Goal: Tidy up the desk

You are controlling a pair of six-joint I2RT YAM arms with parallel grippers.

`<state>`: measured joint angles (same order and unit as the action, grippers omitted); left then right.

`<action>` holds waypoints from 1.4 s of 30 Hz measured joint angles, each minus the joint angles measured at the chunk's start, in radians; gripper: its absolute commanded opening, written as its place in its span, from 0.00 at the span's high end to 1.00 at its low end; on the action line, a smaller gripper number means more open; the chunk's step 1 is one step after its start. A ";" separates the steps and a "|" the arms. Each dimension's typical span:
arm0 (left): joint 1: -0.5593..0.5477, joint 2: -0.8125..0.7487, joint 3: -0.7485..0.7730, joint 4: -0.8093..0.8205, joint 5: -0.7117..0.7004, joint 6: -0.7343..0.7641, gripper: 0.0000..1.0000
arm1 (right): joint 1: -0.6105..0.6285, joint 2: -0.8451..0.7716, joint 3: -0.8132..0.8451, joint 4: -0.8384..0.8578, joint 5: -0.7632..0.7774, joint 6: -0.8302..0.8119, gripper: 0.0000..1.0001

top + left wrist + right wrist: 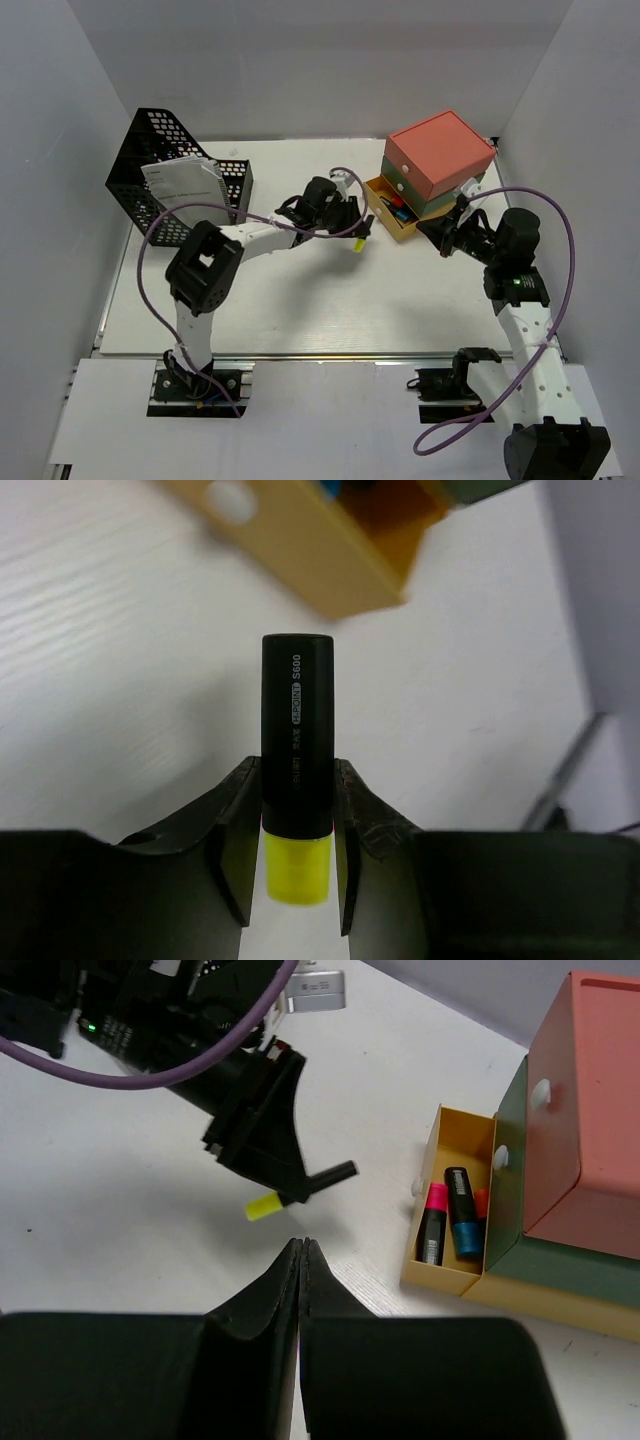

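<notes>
- The counter (300, 310), the white top that the task concerned, spread beneath both grippers and ran on ahead of them to the back wall.
- The right gripper (301, 1250) had its fingers pressed fully together with nothing between them. It hung well above the counter, with the open drawer ahead of it and to its right.
- The left gripper (297, 780) was partly closed on a highlighter (297, 710). Its two fingers clamped the barrel from either side where the black section met the yellow end. The black end stuck out beyond the fingertips and the yellow end sat back between the fingers.
- In the top view the highlighter looked to be held clear of the counter, though how high could not be told.
- Ahead of the left gripper and a little to its right stood the pulled-out yellow drawer (465, 1145), the lowest tier of a stacked drawer box (440, 150) with green and coral tiers above.
- A pink marker (432, 1222), a blue one (462, 1215) and an orange-red one already lay lengthwise in that drawer, with bare floor beyond them.
- The step in hand was probably carrying the highlighter to this drawer.
- The next move would call for advancing the left gripper over the drawer's open part. It would then turn the barrel in line with the markers, lower it past the rim and part the fingers.
- The right gripper sat near that path, so clearance between the two would need watching.
- Far off to the left gripper's left rear stood a black mesh file basket (160, 150) holding papers.
</notes>
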<state>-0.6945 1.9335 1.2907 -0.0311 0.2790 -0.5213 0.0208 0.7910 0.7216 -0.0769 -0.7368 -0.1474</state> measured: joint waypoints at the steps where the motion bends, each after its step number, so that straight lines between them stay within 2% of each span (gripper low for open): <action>1: 0.001 0.029 0.019 0.062 0.046 -0.039 0.99 | -0.002 -0.001 0.000 0.000 0.000 0.002 1.00; 4: 0.001 0.111 0.052 0.232 0.129 -0.181 0.99 | -0.016 -0.009 0.000 0.001 -0.003 0.007 1.00; 8: 0.000 0.224 0.110 0.431 0.165 -0.385 0.99 | -0.047 -0.032 -0.008 0.013 -0.003 0.011 1.00; 15: 0.000 0.330 0.171 0.666 0.077 -0.703 0.95 | -0.074 -0.056 -0.018 0.023 -0.003 0.018 1.00; 25: -0.001 0.331 0.155 0.669 -0.156 -0.882 0.87 | -0.094 -0.071 -0.018 0.027 -0.009 0.031 1.00; 26: -0.002 0.331 0.156 0.668 -0.172 -0.893 0.82 | -0.096 -0.071 -0.018 0.027 -0.011 0.032 1.00; 28: -0.003 0.332 0.158 0.663 -0.196 -0.910 0.80 | -0.100 -0.071 -0.018 0.027 -0.014 0.035 1.00; 34: -0.008 0.362 0.226 0.637 -0.212 -0.938 0.75 | -0.116 -0.071 -0.019 0.027 -0.026 0.037 1.00; 39: -0.010 0.386 0.251 0.626 -0.203 -0.946 0.66 | -0.127 -0.071 -0.021 0.032 -0.034 0.040 1.00; 42: -0.010 0.388 0.251 0.611 -0.188 -0.947 0.64 | -0.132 -0.071 -0.027 0.042 -0.038 0.042 1.00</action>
<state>-0.7044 2.3219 1.5421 0.5800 0.0906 -1.4681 -0.1116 0.7200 0.6949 -0.0345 -0.7750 -0.1055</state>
